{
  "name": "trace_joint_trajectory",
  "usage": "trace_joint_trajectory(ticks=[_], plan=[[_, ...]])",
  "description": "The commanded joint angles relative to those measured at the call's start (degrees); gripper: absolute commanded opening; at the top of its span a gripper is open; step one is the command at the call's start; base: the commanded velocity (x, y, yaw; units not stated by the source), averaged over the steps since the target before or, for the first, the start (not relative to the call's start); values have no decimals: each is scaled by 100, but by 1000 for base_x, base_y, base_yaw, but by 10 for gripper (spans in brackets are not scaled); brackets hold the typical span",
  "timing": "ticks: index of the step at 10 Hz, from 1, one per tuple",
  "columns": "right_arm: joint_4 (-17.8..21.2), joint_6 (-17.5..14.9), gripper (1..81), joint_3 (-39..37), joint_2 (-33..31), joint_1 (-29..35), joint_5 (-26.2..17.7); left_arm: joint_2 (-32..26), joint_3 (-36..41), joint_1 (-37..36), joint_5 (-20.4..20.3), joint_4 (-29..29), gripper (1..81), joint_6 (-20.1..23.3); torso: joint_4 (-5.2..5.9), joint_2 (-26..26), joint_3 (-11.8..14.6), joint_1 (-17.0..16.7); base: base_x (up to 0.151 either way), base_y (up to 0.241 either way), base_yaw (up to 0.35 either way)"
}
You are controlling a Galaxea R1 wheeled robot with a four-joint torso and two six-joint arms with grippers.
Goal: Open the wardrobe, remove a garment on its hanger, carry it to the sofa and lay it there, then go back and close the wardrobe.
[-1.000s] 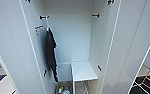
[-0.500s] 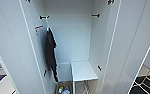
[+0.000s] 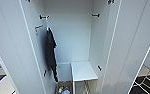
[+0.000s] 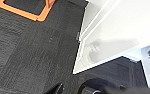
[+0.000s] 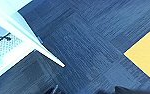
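Note:
The wardrobe (image 3: 71, 37) stands open in front of me in the head view, its white doors swung out on the left (image 3: 13, 50) and right (image 3: 131, 50). Inside, a black shirt (image 3: 50, 53) hangs at the left, close to the side wall. The rest of the hanging space beside it is bare white wall. In the left wrist view a white wardrobe panel (image 4: 111, 37) meets the dark carpet (image 4: 36, 55). A white door edge (image 5: 28, 42) crosses the carpet (image 5: 86, 45) in the right wrist view. Dark parts of the arms show at the lower rim of both wrist views.
A white shelf unit (image 3: 82, 71) sits low in the wardrobe, with small coloured items (image 3: 62, 90) on the floor beside it. An orange frame (image 4: 38, 16) lies on the carpet near the left arm. A yellow floor patch (image 5: 146, 60) lies near the right arm.

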Motion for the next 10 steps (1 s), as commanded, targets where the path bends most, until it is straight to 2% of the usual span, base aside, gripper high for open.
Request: trace_joint_trajectory(ticks=[1,2,3,6,8,9,10], plan=[[760,29,811,31,-557,850,-114,-385,-926,-985,133,-128,811,-1447,0,0,0,0,0,0,0],[929,151,811,180,-636,1017,-131,-385,-953,-1169,141,-155,811,-1888,0,2,0,0,0,0,0],[947,405,811,330,-698,1193,-131,-350,-909,-1371,133,-129,811,-2293,0,2,0,0,0,0,0],[947,959,811,603,-698,1535,-62,27,-742,-1969,212,-119,811,-2636,0,4,-2,5,0,0,0],[946,1611,811,910,-769,1808,52,125,-479,-2277,353,-75,811,-3137,0,4,-2,7,0,0,0],[947,1873,811,1182,-830,1966,185,11,-120,-2409,413,-67,811,-3305,0,6,-4,9,0,0,0],[938,2208,811,1464,-874,2159,263,-7,101,-2541,659,-67,811,-3323,0,9,-4,11,0,0,0]])
